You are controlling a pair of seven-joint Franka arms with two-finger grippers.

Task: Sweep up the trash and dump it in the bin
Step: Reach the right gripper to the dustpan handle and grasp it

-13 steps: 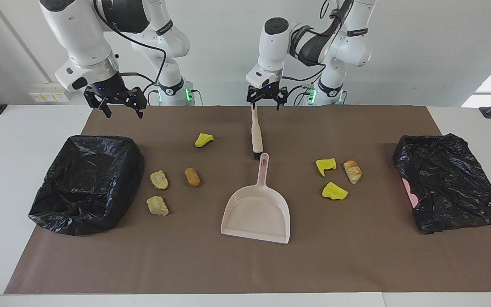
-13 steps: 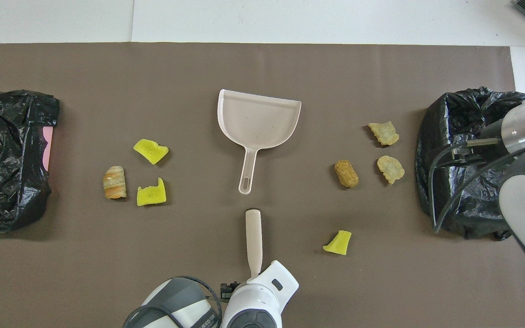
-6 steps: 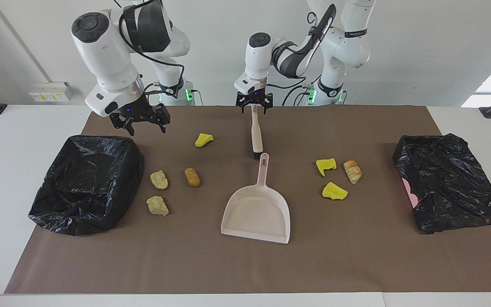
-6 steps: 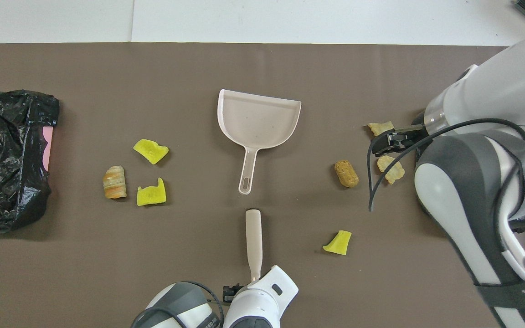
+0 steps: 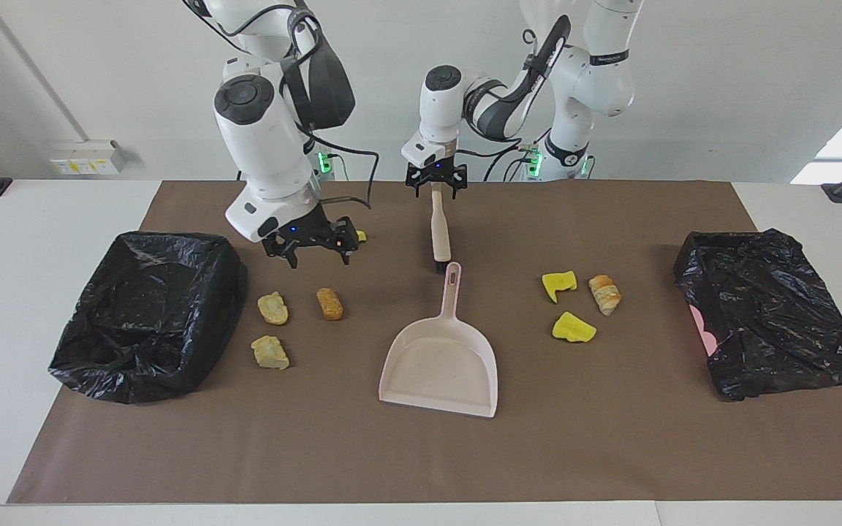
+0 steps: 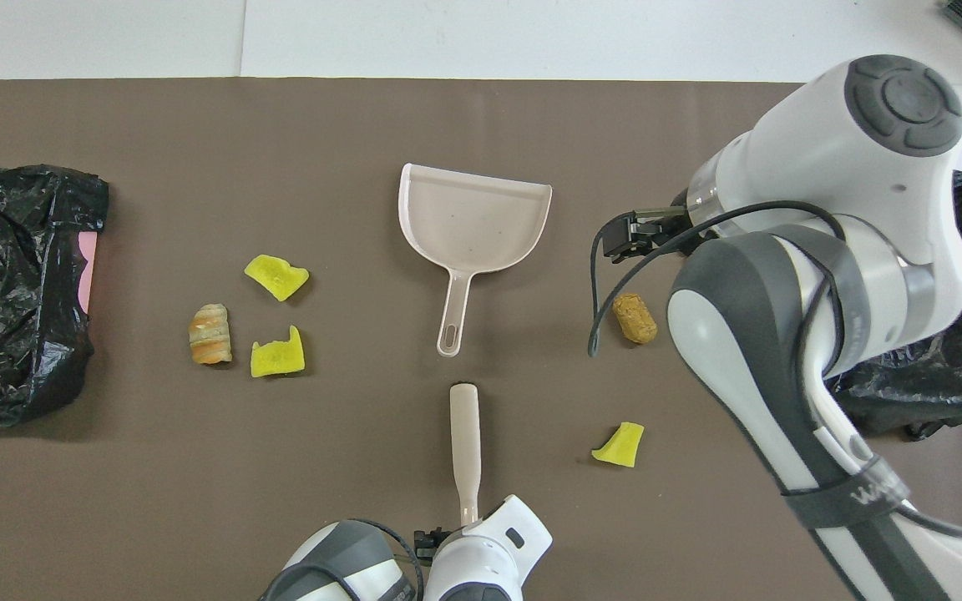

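Right hand [image 5: 309, 250] above brown trash [image 5: 330, 303]

Seven lumps of trash are lying on the brown mat [image 5: 611, 453] covering the bench: three yellow sponge chunks [image 5: 559, 283] [image 5: 574, 328] [image 6: 620, 444] and four tan or brown bread-like pieces [image 5: 272, 307] [image 5: 270, 352] [image 5: 330, 303] [image 5: 604, 294]. One pale pink dustpan [image 5: 441, 365] and one brush [image 5: 439, 230] are sitting between them. Two bins lined with black bags are standing by, one at the right arm's end [image 5: 147, 314] and one at the left arm's end [image 5: 775, 314]. Two robot arms are working over the scene.
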